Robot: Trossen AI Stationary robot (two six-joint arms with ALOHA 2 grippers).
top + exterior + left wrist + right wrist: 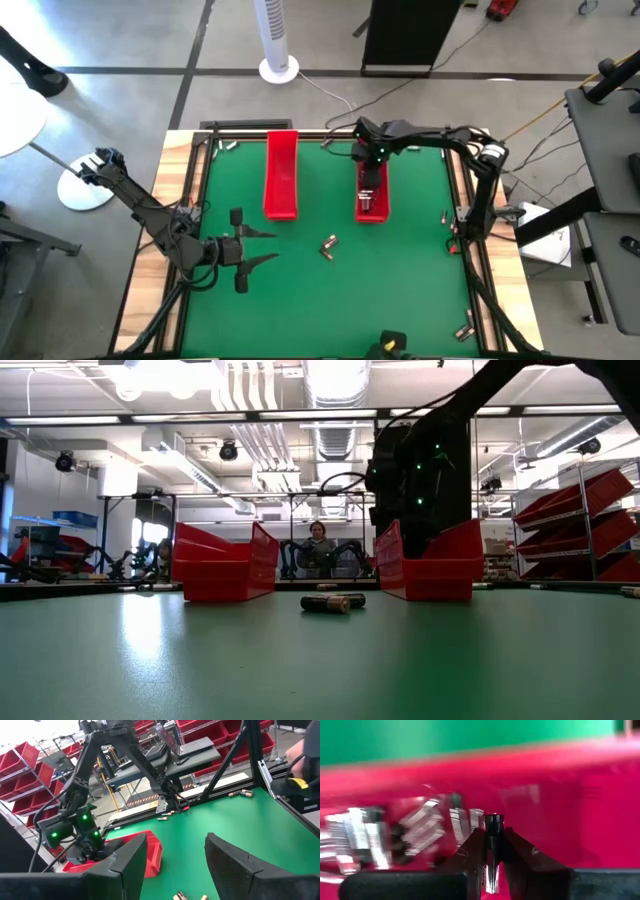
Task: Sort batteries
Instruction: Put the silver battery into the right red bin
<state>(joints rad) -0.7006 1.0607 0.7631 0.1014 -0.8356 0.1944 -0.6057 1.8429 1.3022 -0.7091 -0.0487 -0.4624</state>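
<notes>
Two long red trays stand on the green table, the left one (pixel 281 175) and the right one (pixel 377 211). My right gripper (pixel 370 176) points down into the right tray, shut on a slim silvery battery (pixel 492 865). Several more batteries (pixel 395 837) lie on that tray's floor. Two loose batteries (pixel 328 245) lie on the mat between the trays and the near edge, also seen in the low view (pixel 332 602). My left gripper (pixel 262 247) hovers open to their left, nothing between its fingers (pixel 125 862). My right gripper pinches the battery between its two fingers, which come steeply from above. The battery lies along the fingers, and its dark end (pixel 493 821) sticks out past the fingertips toward the tray's floor. Whether that end touches the tray I cannot tell.
More batteries lie scattered along the table's edges: at the far left corner (pixel 229 146), by the right rail (pixel 446 216) and at the near right (pixel 464 328). A raised frame borders the mat (pixel 200 190). A person sits beyond the far edge (pixel 320 545).
</notes>
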